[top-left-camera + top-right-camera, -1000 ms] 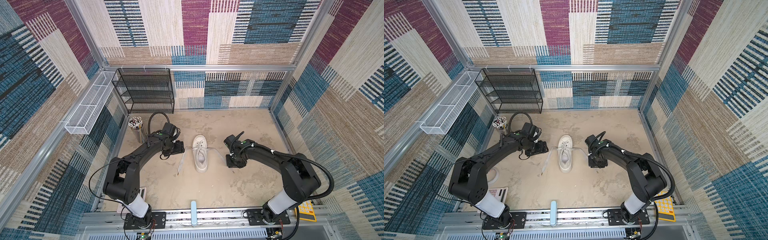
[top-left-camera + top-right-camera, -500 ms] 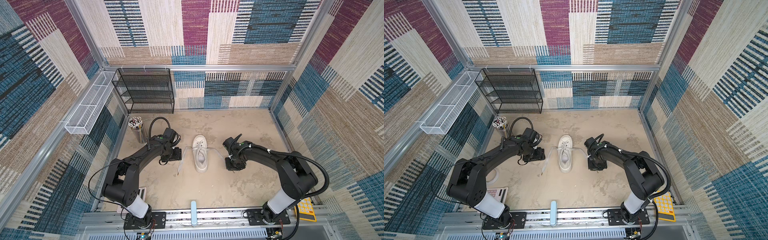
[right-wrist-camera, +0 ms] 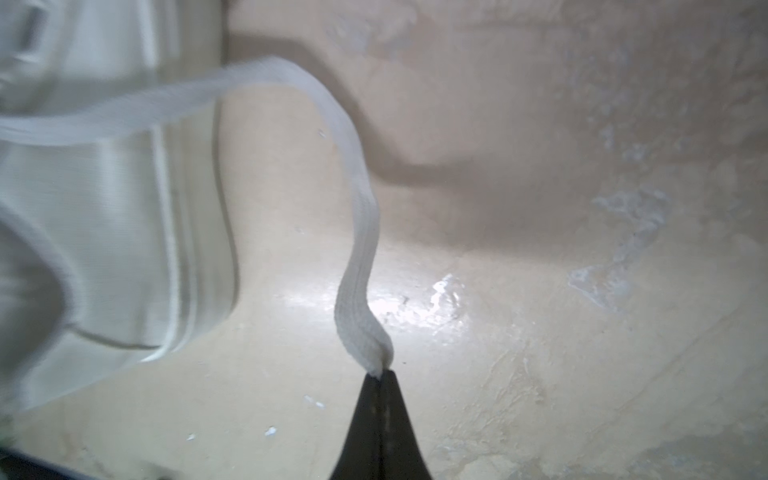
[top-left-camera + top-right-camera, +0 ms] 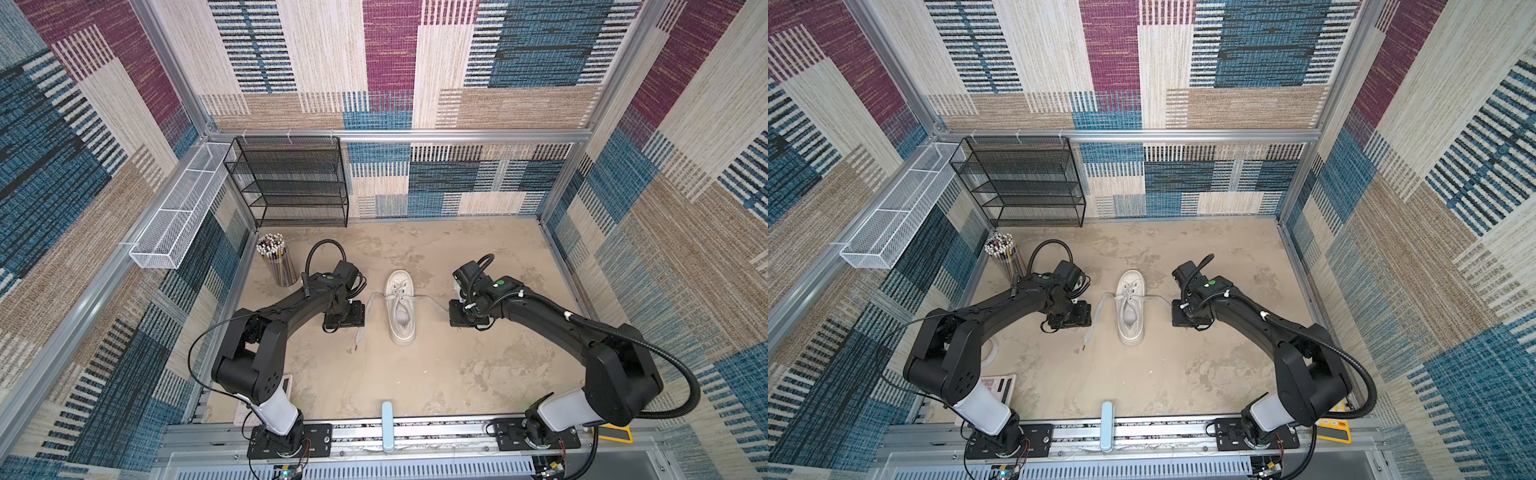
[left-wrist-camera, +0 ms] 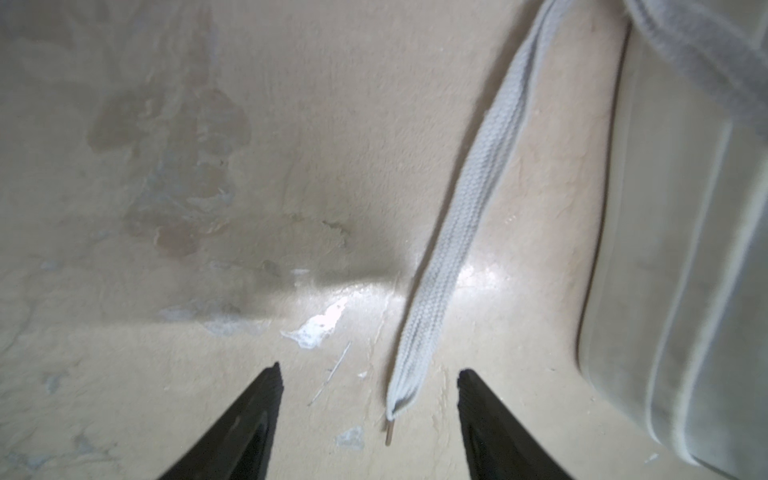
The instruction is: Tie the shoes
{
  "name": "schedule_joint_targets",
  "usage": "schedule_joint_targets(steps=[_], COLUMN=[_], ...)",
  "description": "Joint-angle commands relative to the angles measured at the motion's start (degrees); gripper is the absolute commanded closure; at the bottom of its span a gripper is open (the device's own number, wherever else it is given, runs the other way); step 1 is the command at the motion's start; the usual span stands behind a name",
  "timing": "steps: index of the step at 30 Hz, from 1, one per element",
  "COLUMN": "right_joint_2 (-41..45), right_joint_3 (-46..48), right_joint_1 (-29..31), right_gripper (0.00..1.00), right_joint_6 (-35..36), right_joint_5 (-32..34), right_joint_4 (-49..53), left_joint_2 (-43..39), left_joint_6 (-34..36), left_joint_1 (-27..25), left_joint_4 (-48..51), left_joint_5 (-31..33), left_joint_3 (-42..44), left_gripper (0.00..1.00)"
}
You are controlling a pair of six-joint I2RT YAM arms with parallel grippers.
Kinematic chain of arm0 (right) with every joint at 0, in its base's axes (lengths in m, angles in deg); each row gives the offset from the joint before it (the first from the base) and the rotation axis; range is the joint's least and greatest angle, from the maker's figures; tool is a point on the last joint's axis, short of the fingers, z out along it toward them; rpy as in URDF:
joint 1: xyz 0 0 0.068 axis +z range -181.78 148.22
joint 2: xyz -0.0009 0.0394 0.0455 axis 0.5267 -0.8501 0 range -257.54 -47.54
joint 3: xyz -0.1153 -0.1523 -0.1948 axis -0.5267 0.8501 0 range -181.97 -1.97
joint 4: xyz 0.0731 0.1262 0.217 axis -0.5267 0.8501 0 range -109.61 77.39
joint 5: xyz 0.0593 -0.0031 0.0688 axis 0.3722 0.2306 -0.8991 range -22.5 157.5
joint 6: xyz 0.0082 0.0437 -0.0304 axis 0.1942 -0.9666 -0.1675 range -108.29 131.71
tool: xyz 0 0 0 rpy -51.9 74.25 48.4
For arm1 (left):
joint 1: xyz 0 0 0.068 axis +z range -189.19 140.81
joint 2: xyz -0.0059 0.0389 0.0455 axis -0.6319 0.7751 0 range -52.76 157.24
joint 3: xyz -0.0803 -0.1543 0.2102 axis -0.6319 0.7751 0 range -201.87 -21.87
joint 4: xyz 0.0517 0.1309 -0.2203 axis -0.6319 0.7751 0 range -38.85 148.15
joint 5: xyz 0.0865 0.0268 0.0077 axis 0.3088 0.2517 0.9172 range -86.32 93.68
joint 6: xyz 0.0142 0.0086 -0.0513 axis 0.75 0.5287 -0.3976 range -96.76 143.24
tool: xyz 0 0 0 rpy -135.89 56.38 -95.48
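A white sneaker (image 4: 400,307) (image 4: 1131,309) lies in the middle of the beige floor, toe pointing to the back, laces untied. Its left lace (image 4: 361,322) trails toward the front; the right lace (image 4: 432,300) runs sideways to my right gripper (image 4: 457,318). In the right wrist view that gripper (image 3: 380,374) is shut on the end of the right lace (image 3: 357,232), beside the shoe's sole (image 3: 104,208). My left gripper (image 5: 370,372) is open close above the floor. The left lace (image 5: 457,216) ends between its fingers, dark tip (image 5: 389,432) untouched, beside the sole (image 5: 685,291).
A black wire shelf (image 4: 291,183) stands at the back left, and a white wire basket (image 4: 178,212) hangs on the left wall. A cup of pens (image 4: 276,262) stands behind my left arm. A light blue bar (image 4: 386,424) sits on the front rail.
My right gripper has closed on the end of the right lace. My left gripper has shifted toward the front along the left lace and stays open.
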Motion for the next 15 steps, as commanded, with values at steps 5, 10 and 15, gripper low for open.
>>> schedule_joint_targets(steps=[5, 10, 15], right_joint_2=[2.69, -4.88, -15.15], right_joint_3=[-10.89, -22.03, -30.63], right_joint_1=[1.13, 5.43, 8.45], right_gripper=[1.00, 1.00, 1.00], right_joint_6=[-2.56, -4.52, -7.44], right_joint_5=[-14.97, -20.34, -23.15], right_joint_4=[-7.48, -10.98, -13.39], left_joint_2=[0.27, -0.95, -2.97], left_joint_6=[1.69, 1.35, 0.84], left_joint_1=[-0.02, -0.02, 0.05], left_joint_4=[0.54, 0.50, 0.20], left_joint_5=[-0.17, -0.17, -0.87], left_joint_3=[0.47, 2.46, 4.92], left_gripper=[0.30, 0.30, 0.30])
